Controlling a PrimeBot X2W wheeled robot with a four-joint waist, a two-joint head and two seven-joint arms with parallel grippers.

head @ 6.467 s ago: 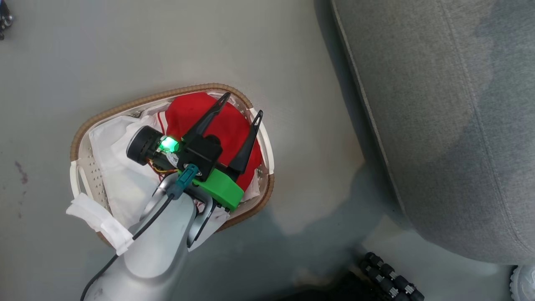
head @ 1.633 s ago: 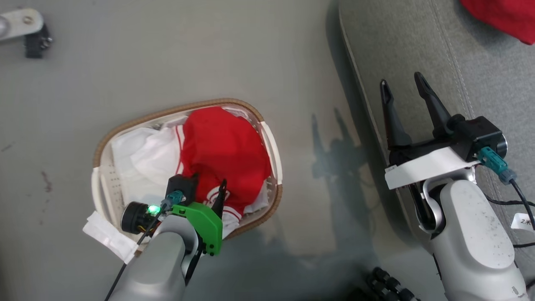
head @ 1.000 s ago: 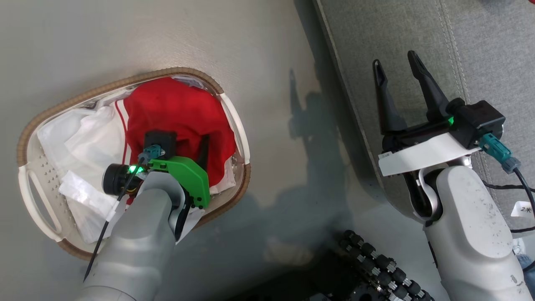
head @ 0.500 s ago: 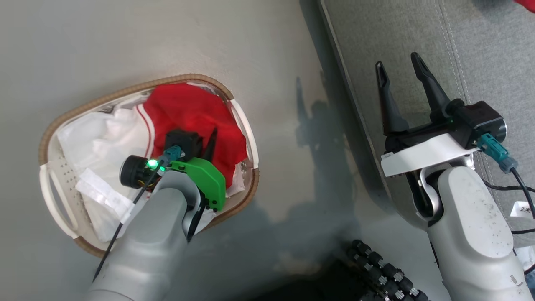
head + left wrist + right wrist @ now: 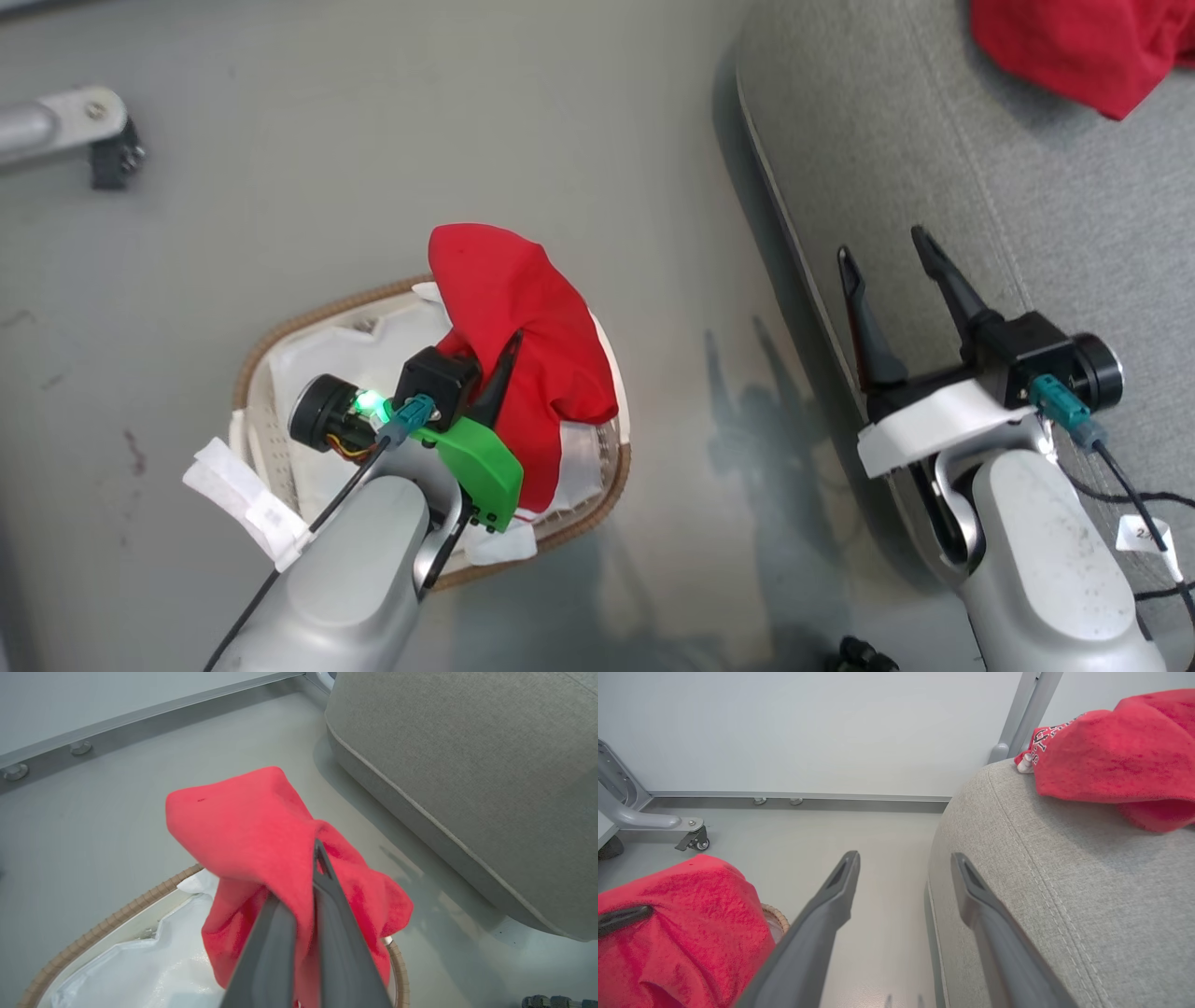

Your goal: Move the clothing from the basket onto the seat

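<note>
My left gripper (image 5: 509,350) (image 5: 314,868) is shut on a red garment (image 5: 518,355) (image 5: 252,826) (image 5: 677,933), which hangs lifted above the basket (image 5: 280,327) (image 5: 93,938). The white liner (image 5: 327,373) (image 5: 154,966) stays inside. A second red garment (image 5: 1083,42) (image 5: 1111,756) with lettering lies on the grey seat (image 5: 1027,187) (image 5: 467,765) (image 5: 1064,882) at the far right. My right gripper (image 5: 887,252) (image 5: 906,863) hangs open over the seat's left edge, holding nothing.
The grey floor (image 5: 373,140) surrounds the basket. A metal frame leg with a caster (image 5: 84,140) (image 5: 686,835) stands at the far left. A wall rail (image 5: 140,714) runs behind. The robot's wheeled base (image 5: 864,653) shows at the bottom edge.
My left gripper, shut on the red garment, has pulled it up out of the basket. The head camera has shifted, bringing the garment on the seat into view. My right gripper has opened.
</note>
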